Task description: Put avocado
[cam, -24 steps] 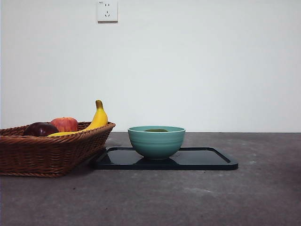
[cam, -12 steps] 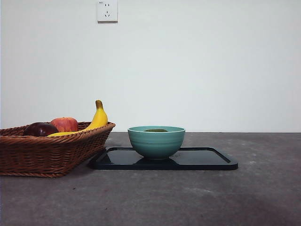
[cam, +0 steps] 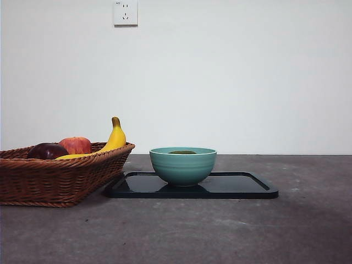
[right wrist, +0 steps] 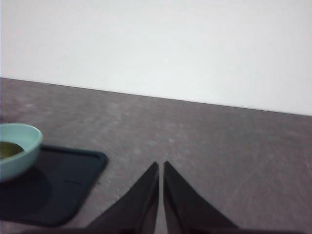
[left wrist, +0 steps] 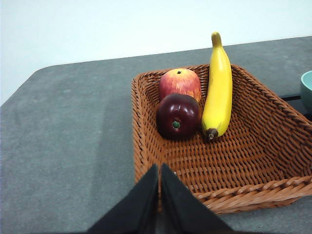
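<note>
Both grippers had their jaws pressed together, empty: the left gripper (left wrist: 159, 168) hung over the basket (left wrist: 146, 146) edge, the right gripper (right wrist: 161, 165) beside the tray (right wrist: 73, 170); the avocado (cam: 182, 152) lay in the bowl (cam: 182, 168) on that tray

The bowl (cam: 183, 165) hides all but the avocado's (cam: 182, 152) top.

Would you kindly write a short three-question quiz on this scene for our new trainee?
1. True or false: the avocado lies in the bowl.
2. Which fruit leans on the basket wall: A banana, B apple, C dark fruit?
3. Fill in: the bowl stands on a black ____.

Key: 1 true. 2 A. 3 tray. Both the left pincer and the right pincer are shut and hold nothing.
</note>
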